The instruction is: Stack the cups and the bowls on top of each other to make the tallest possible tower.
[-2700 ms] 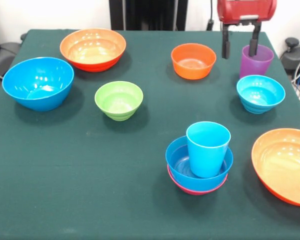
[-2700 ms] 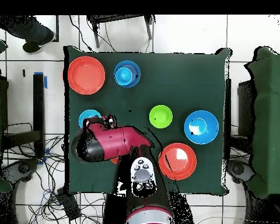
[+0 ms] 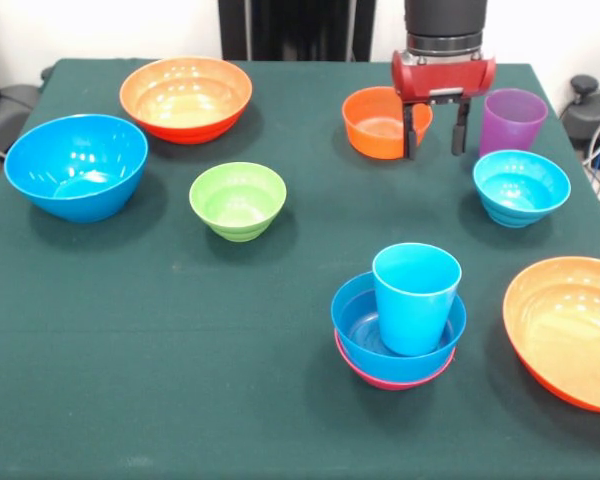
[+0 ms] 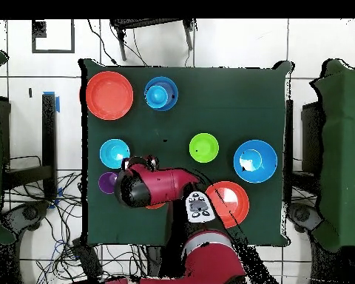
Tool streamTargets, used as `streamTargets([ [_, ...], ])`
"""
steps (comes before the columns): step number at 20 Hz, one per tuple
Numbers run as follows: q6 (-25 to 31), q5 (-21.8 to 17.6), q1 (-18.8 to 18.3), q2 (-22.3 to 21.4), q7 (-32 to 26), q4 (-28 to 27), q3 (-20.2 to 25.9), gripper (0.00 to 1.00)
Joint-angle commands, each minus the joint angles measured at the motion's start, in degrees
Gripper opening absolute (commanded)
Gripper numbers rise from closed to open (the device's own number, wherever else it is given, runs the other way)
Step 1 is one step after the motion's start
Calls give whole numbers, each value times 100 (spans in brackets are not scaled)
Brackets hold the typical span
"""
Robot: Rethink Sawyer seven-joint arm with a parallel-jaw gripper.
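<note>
The tower stands near the front: a pink bowl at the base, a blue bowl in it, and the light blue cup upright inside; it also shows in the overhead view. My gripper is open and empty. It hangs above the table between a small orange bowl and the translucent purple cup, touching neither. A cyan bowl sits in front of the purple cup. A green bowl and a large blue bowl sit to the left.
A wide orange bowl sits at the far left, and another at the right edge. In the overhead view my arm covers the small orange bowl, beside the purple cup and cyan bowl.
</note>
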Motion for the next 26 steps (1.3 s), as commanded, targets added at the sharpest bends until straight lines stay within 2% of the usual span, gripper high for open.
streamTargets([
  [1, -348, 21, 372, -146, 937, 176, 60, 100],
  [6, -232, 112, 482, -169, 950, 183, 28, 100],
  [11, -308, 43, 915, -301, 872, 102, -412, 100],
  [17, -349, 158, 883, -390, 980, 141, -451, 100],
  [20, -503, 190, 1015, -393, 1021, 113, -631, 100],
  [22, -11, 175, 1034, -359, 848, 80, -610, 100],
  [24, 252, 129, 934, -531, 750, 229, -510, 100],
  [26, 495, 141, 752, -887, 710, 487, -296, 100],
])
